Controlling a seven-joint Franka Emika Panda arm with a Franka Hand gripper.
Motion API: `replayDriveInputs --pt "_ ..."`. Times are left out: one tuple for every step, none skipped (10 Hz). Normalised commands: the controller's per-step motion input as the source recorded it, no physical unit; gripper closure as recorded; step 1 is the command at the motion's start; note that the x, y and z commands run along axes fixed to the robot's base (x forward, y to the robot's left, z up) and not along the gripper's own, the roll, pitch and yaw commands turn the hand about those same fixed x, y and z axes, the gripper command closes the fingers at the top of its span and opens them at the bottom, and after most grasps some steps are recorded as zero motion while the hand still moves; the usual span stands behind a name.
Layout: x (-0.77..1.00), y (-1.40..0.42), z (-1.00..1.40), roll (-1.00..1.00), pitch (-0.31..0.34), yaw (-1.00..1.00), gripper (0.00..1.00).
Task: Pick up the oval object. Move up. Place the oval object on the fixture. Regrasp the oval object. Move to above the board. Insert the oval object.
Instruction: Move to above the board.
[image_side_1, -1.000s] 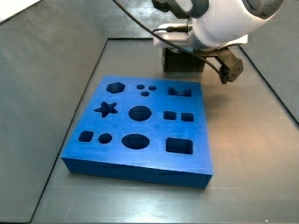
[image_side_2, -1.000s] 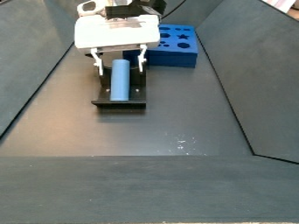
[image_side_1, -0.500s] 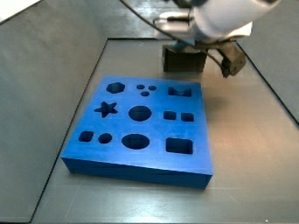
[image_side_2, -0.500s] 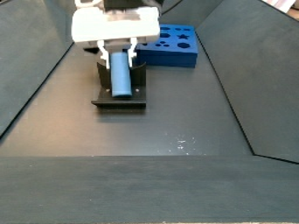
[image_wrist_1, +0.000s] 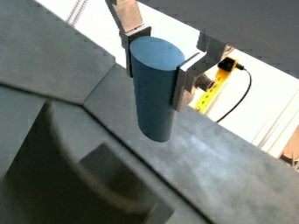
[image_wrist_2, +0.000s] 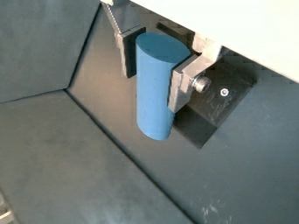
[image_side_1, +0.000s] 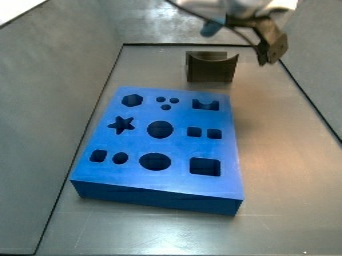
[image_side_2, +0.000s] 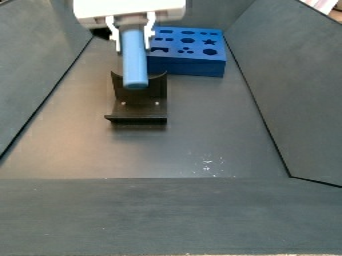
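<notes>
**Carrying the regrasped peg across to the board**

With the oval object (image_side_2: 135, 55) clamped between its silver fingers (image_wrist_2: 184, 80), the gripper (image_side_2: 130, 30) hangs above the fixture (image_side_2: 138, 103), and the peg looks clear of the notch in a side view. Both wrist views show the plates closed narrowly on the peg's upper end, its long body hanging free below them, so the hold is high and the lower end is free to swing.

The step in hand appears to be the lift after the regrasp, with the move to above the board (image_side_1: 163, 140) next. In my judgement it goes well if the arm rises straight until the peg's lower tip is plainly above the fixture's (image_side_1: 211, 67) walls, and only then travels sideways; a tip that clips the notch could twist the peg in the pads.

In a side view the board (image_side_2: 186, 52) lies just to the far right of the fixture, so the travel is short and can be slow. The peg should be turned upright before insertion. I cannot tell from these views which of the dark holes matches the oval section, so the approach should stop well above the board and settle there before any descent
</notes>
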Motion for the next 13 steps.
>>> replayDriveInputs --pt "-0.04 0.04 1.0 -0.06 0.134 0.07 1.0" --pt "-0.04 0.04 1.0 -0.06 0.116 0.1 1.0" --pt "-0.04 0.03 1.0 -0.05 0.082 0.11 1.0" --pt "-0.04 0.03 1.0 -0.05 0.065 0.11 1.0" --pt "-0.03 0.02 1.0 -0.05 0.039 0.11 1.0" --pt "-0.03 0.02 1.0 -0.05 0.032 0.1 1.0" --pt "-0.03 0.01 0.84 -0.04 0.022 0.08 1.0" --pt "-0.02 0.0 0.67 -0.05 0.017 0.07 1.0" --pt "-0.01 -0.01 0.45 -0.04 0.022 0.05 1.0" --pt "-0.01 -0.01 0.29 -0.04 0.029 0.04 1.0" --pt "-0.5 -1.0 0.27 -1.0 -0.073 -0.04 1.0" --pt "-0.5 -1.0 0.27 -1.0 -0.084 -0.04 1.0" --pt "-0.53 -1.0 0.28 -1.0 -0.094 -0.05 1.0"
